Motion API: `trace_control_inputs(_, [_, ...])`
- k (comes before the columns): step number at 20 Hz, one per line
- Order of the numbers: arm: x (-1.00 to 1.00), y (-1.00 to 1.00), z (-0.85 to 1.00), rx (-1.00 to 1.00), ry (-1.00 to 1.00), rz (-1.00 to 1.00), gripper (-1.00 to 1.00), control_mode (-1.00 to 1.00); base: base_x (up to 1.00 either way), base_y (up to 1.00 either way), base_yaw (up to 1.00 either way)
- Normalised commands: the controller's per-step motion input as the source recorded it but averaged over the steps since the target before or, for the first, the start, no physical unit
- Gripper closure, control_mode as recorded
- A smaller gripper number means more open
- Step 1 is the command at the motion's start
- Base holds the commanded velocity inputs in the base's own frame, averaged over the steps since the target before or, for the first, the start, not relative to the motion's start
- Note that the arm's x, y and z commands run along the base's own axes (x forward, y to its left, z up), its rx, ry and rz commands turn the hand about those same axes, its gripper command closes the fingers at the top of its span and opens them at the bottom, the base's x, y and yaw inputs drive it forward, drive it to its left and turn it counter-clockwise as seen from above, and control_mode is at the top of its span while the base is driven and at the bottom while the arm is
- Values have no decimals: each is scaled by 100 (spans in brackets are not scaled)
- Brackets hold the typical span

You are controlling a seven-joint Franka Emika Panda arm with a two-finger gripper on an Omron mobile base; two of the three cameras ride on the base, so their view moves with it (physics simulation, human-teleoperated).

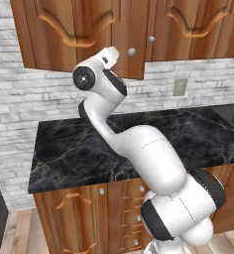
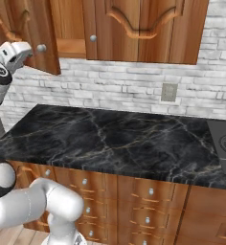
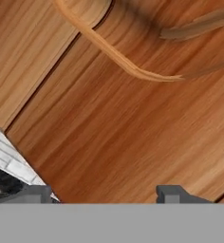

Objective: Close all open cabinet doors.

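**Claw up at the open cabinet door, and the push could go astray**

The white arm's two-finger claw point(image 3: 104, 195) sits right against the tall reddish-brown wooden cabinet door point(image 1: 84, 34), the left one of the wall pair, which hangs swung out from the cabinet front. From the right base view you can see that door point(image 2: 36, 33) standing ajar, its edge well forward of the bare shelf behind it, while the neighbouring arched door point(image 2: 143, 26) lies flush and shut. The dark finger tips point(image 3: 173, 193) stand well apart with nothing between them; the claw holds nothing, just wood grain ahead of it.

Now, the risks. The door face is smooth, varnished board, so I reckon a push with the tips could slide sideways along the grain rather than swing the panel. The raised curved arch carving point(image 3: 118, 57) is a rounded ridge; a finger could catch under it and jam. The small round silver knob point(image 1: 132, 51) is close by the hand, and a glancing knock there could shove the door the wrong way. Push too near the hinge side and the door barely turns; push too hard and it may slam and bounce back open.

Below, the black marbled stone worktop point(image 1: 79, 149) looks glossy and hard, the whitewashed brick wall point(image 2: 134, 86) rough and matt, the wooden drawer fronts point(image 2: 148, 191) carved with raised curves and little knobs.
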Motion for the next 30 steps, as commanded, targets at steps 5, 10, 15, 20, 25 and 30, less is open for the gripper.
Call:
trace_control_inputs(5, [84,-51,0,10,0,23,-100,-100,0,0,0])
trace_control_inputs(10, [88,-41,0,11,0,21,-100,-100,0,0,0])
trace_control_inputs(15, [85,-16,11,11,3,14,-100,-100,0,0,0])
trace_control_inputs(20, [83,-9,14,10,8,12,-100,-100,0,0,0])
trace_control_inputs(25, [81,0,0,8,6,9,-100,-100,0,0,0])
trace_control_inputs(30, [-25,0,1,0,-2,5,-100,-100,0,0,0])
